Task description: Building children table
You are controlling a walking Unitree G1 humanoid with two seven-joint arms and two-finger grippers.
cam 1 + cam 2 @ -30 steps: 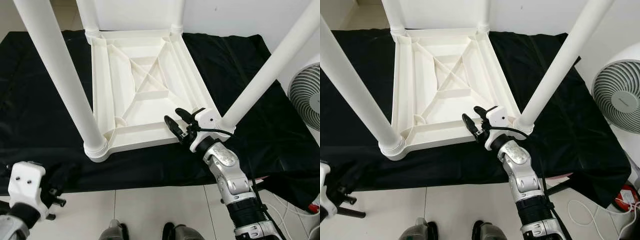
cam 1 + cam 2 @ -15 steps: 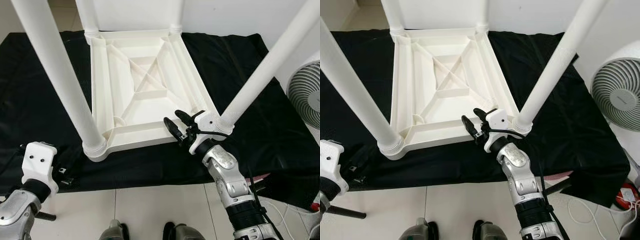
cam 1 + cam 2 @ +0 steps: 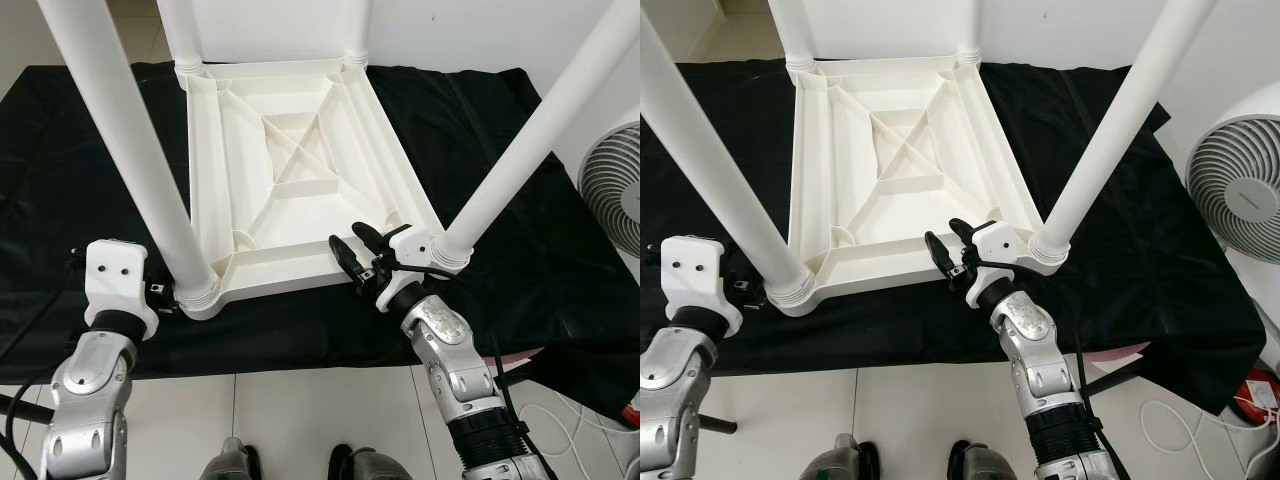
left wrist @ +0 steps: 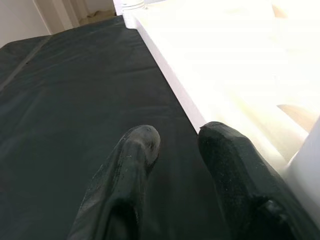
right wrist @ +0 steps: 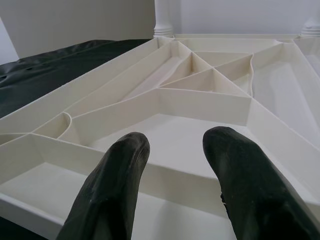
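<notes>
A white plastic children's table (image 3: 300, 170) lies upside down on a black cloth (image 3: 80, 150), its ribbed underside facing up. Legs stand in its corner sockets, the near left leg (image 3: 120, 140) and the near right leg (image 3: 520, 150) closest to me. My right gripper (image 3: 355, 250) is open just above the table's near rim, beside the near right socket (image 3: 440, 250). Its fingers (image 5: 115, 185) point over the ribs with nothing between them. My left gripper (image 4: 177, 142) is open and low over the cloth, against the near left socket (image 3: 195, 295), one finger (image 4: 225, 165) beside the table's edge.
A white fan (image 3: 612, 190) stands at the right, close to the cloth's edge. Cables and a red object (image 3: 1260, 390) lie on the floor at the lower right. Pale tile floor (image 3: 280, 420) and my feet are in front. A white wall rises behind the table.
My left arm has moved forward from the cloth's near edge at the lower left to the table's near left corner. The right gripper has stayed by the near right socket.
</notes>
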